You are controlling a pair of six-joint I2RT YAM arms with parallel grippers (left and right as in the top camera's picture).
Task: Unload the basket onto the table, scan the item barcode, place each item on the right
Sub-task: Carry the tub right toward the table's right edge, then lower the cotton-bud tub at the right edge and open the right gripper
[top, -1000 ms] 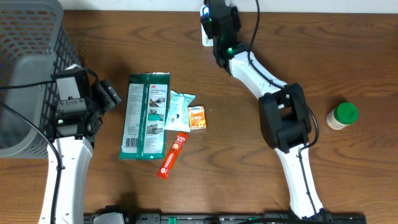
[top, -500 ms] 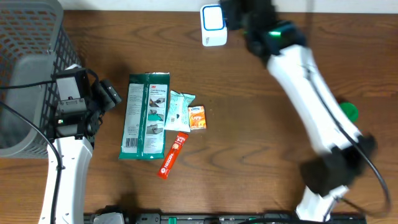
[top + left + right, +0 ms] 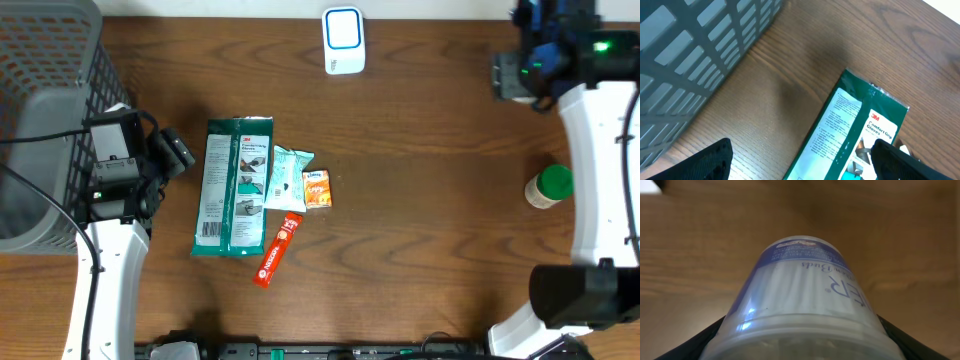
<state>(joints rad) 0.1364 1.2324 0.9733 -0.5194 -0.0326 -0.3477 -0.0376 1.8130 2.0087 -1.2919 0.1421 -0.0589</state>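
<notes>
Right tool (image 3: 520, 72) is gripping the tub (image 3: 800, 295) of cotton buds, jaws spread wide around its body. The tub is hanging over the table's far right corner, well apart from the scanner (image 3: 342, 40), which is sitting mid far edge. Left tool (image 3: 800, 162) is standing open and empty by the left edge, just beside the gloves (image 3: 235, 188) and near the basket (image 3: 40, 120).

Progress, my read: the tub is already picked, and its pass at the scanner is looking finished. I can't tell whether the code registered. The tub is not yet set down. Gloves, tissues (image 3: 290, 178), orange packet (image 3: 317, 188) and red stick (image 3: 278, 250) are lying clustered left of table centre. The jar (image 3: 550, 186) is standing near the right edge. If every item needs scanning, most of the job is still waiting.

Diff: a second ago the right tool was sitting right at the scanner. Half a second ago it was swinging off to the right, and now it's over the far right corner. Left arm, cluster and jar aren't moving.
</notes>
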